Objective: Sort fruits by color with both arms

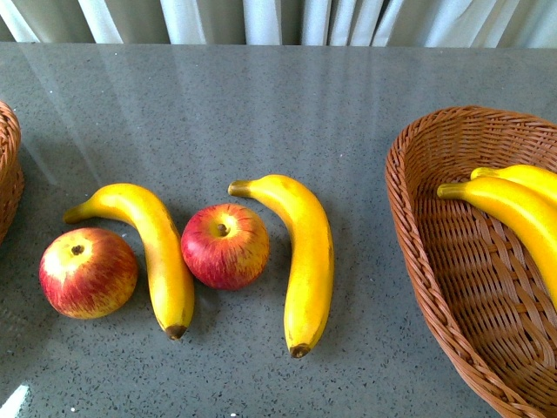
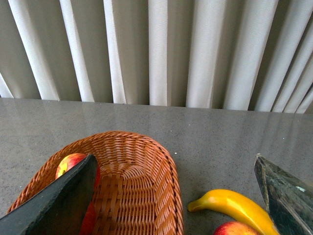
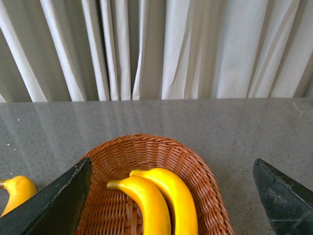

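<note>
In the front view two red apples lie on the grey table, one at the left (image 1: 88, 272) and one in the middle (image 1: 225, 246). A banana (image 1: 148, 248) lies between them and a second banana (image 1: 300, 257) lies to the right of the middle apple. Two more bananas (image 1: 518, 209) lie in the right wicker basket (image 1: 418, 252). My left gripper (image 2: 176, 196) is open above the left basket (image 2: 142, 186), which holds a red apple (image 2: 71, 161). My right gripper (image 3: 171, 196) is open above the right basket (image 3: 205, 181) and its two bananas (image 3: 156, 200). Neither arm shows in the front view.
The left basket's edge (image 1: 9, 165) shows at the far left of the front view. White curtains (image 1: 261, 22) hang behind the table's far edge. A banana (image 2: 234, 205) and an apple top (image 2: 234, 229) lie beside the left basket.
</note>
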Motion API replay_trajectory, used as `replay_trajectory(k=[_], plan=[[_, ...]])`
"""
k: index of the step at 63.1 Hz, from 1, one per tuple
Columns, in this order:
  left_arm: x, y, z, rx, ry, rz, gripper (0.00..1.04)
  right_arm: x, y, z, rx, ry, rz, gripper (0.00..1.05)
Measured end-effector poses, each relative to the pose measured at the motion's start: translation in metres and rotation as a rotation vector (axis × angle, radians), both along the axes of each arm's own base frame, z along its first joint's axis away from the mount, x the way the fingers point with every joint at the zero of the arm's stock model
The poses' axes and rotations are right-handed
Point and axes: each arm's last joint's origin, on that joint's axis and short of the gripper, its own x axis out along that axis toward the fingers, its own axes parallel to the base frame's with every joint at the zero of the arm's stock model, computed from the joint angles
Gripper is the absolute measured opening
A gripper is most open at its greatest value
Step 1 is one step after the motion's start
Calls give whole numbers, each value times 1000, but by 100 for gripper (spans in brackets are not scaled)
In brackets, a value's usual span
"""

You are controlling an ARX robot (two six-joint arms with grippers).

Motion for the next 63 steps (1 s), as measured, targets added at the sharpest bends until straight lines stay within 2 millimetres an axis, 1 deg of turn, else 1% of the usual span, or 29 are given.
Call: replay_trajectory(k=[20, 22, 24, 26, 27, 28, 30, 33, 41, 46, 50, 58, 63], plan=[[0, 0, 0, 0, 0, 0, 96, 0, 0, 0, 0, 0, 0, 96], [0, 0, -1, -16, 49, 13, 96, 0, 0, 0, 0, 0, 0, 96], [0, 0, 0, -50, 161, 30, 96, 0, 0, 0, 0, 0, 0, 96], [2, -1, 2, -99, 330, 56, 96, 0, 0, 0, 0, 0, 0, 96], [3, -1, 3, -108, 366, 66, 96, 0, 0, 0, 0, 0, 0, 96], [4, -1, 5, -126, 431, 75, 96, 0, 0, 0, 0, 0, 0, 96], [10, -2, 6, -152, 505, 87, 96, 0, 0, 0, 0, 0, 0, 96], [18, -3, 10, -185, 538, 93, 96, 0, 0, 0, 0, 0, 0, 96], [41, -4, 26, -202, 519, 91, 96, 0, 0, 0, 0, 0, 0, 96], [66, -5, 40, -187, 478, 76, 96, 0, 0, 0, 0, 0, 0, 96], [81, -7, 43, -164, 483, 38, 96, 0, 0, 0, 0, 0, 0, 96], [102, -15, 40, -82, 515, -73, 96, 0, 0, 0, 0, 0, 0, 96], [111, -18, 38, -43, 533, -130, 96, 0, 0, 0, 0, 0, 0, 96]])
